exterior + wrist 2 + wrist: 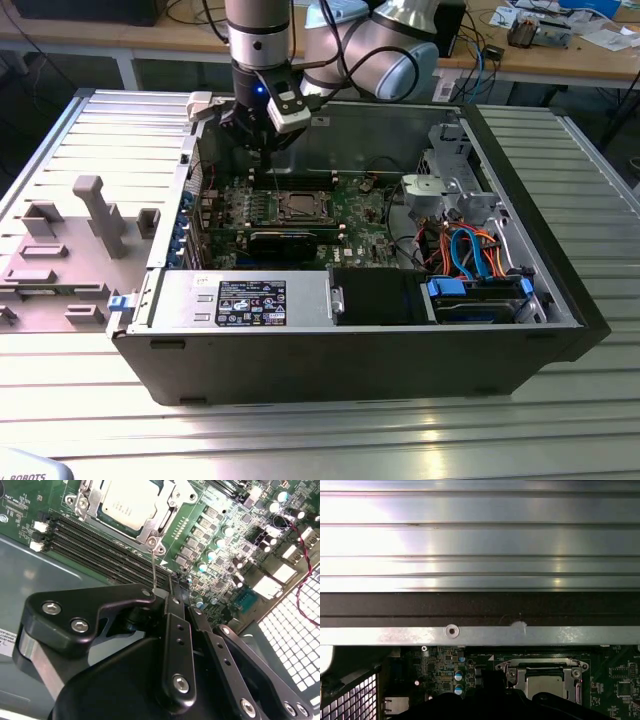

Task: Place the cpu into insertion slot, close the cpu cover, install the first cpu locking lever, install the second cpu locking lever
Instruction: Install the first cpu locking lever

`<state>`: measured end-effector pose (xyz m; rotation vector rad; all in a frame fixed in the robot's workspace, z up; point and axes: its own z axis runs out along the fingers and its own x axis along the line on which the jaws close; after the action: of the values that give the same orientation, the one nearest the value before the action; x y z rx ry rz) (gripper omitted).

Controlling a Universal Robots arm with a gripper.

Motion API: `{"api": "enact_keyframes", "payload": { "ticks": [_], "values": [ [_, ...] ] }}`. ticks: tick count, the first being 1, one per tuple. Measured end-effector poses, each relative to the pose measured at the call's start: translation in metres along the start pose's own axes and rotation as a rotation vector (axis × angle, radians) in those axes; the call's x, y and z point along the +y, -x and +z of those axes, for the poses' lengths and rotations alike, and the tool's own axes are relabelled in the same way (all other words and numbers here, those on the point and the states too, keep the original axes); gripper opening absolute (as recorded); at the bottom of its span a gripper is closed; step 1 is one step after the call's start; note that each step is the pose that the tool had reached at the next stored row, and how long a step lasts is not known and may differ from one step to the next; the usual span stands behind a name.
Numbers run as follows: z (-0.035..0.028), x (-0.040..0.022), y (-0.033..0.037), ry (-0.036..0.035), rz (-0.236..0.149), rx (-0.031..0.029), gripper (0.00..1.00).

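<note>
The cpu (127, 502) lies flat in the insertion slot (298, 207) on the green board, silver top up. The cpu cover (150, 525) lies closed over it as a metal frame around the chip. A thin silver cpu locking lever (153, 565) rises from the cover's corner up to my gripper (181, 600). The black fingers stand together, shut, and the lever's free end meets their tip; I cannot tell if it is clamped. In the exterior view my gripper (268, 150) hangs inside the open case, just behind the slot. The first wrist view has the cpu (545, 686) under its cover (512, 672).
Long black memory slots (95, 542) run beside the socket. A perforated vent grille (295, 640) and the case's back wall (480, 610) lie close to the gripper. A black card (285, 240), a drive cage with cables (470, 250) and a grey fixture (100, 215) outside the case also stand nearby.
</note>
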<state>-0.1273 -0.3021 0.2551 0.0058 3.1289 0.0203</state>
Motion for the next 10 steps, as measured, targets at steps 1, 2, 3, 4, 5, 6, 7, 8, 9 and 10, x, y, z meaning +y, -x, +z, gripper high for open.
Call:
{"api": "enact_keyframes", "payload": {
  "ticks": [1, 2, 3, 4, 5, 6, 7, 8, 9, 10],
  "values": [
    [0.0000, 0.0000, 0.0004, 0.0000, 0.000, 0.0000, 0.11],
    [0.0000, 0.0000, 0.0011, -0.0001, 0.000, 0.0001, 0.11],
    [0.0000, 0.0000, 0.0017, 0.0000, 0.000, 0.0002, 0.11],
    [0.0000, 0.0000, 0.0022, 0.0000, 0.000, 0.0001, 0.11],
    [0.0000, 0.0000, 0.0026, 0.0000, 0.000, 0.0001, 0.11],
    [0.0000, 0.0000, 0.0031, 0.0000, 0.000, 0.0001, 0.11],
    [0.0000, 0.0000, 0.0033, 0.0000, 0.000, 0.0002, 0.11],
    [0.0001, 0.0000, 0.0034, 0.0000, 0.000, 0.0002, 0.11],
    [0.0000, 0.0000, 0.0036, 0.0000, 0.000, 0.0002, 0.11],
    [0.0000, 0.0000, 0.0038, 0.0000, 0.000, 0.0002, 0.11]
  ]
}}
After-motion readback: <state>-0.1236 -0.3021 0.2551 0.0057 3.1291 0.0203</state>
